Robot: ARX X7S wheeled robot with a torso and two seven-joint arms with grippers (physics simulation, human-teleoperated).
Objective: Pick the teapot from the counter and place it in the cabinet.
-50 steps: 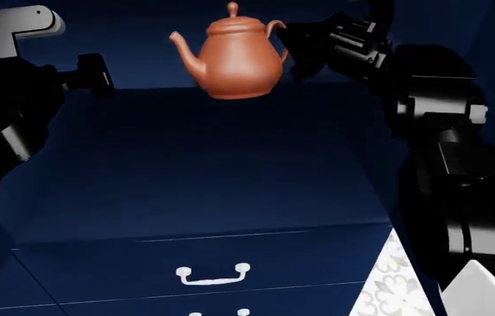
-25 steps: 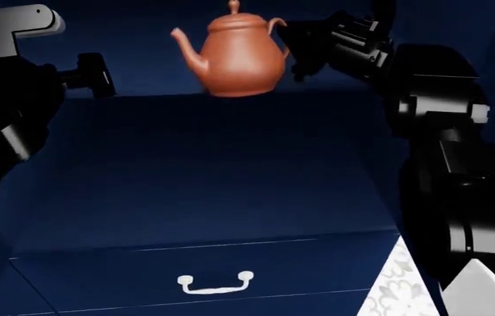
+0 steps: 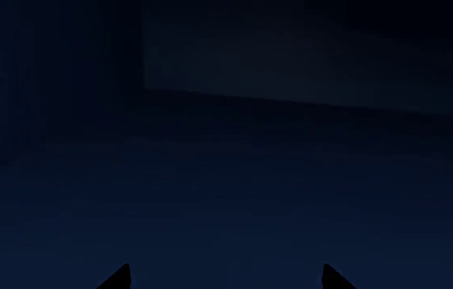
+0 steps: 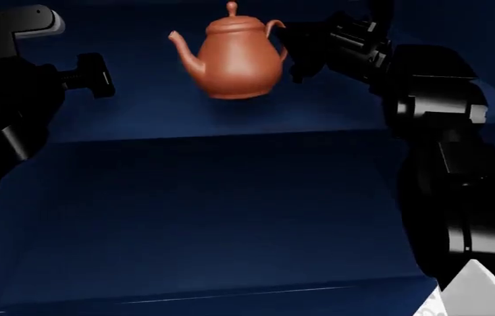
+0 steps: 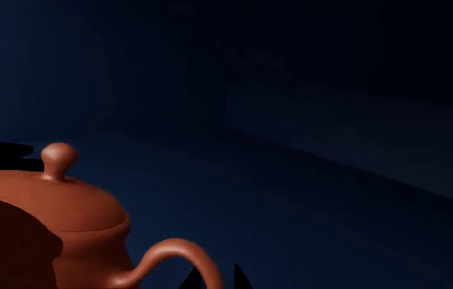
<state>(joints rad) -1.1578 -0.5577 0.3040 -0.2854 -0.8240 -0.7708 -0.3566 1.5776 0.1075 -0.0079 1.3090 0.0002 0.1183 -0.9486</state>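
Teapot carried at the cabinet's shelf, not yet set down.

The dark navy-blue cabinet point(image 4: 230, 217) fills the scene, its flat shelf running left to right ahead of the robot; its far wall and corners sink into shadow, and the counter is out of view. The black right arm reaches in from the right, its right gripper point(image 4: 305, 49) at the looped handle of the small round-bellied terracotta-brown clay teapot point(image 4: 230, 59). The pot hangs upright above the far part of the shelf, spout to the left, so I judge the pincer is clamped on the handle; its fingers are too dark to make out. The left gripper point(image 3: 224, 278) hovers over bare shelf at the left, its two tips apart and empty, probably kept clear of the placement.
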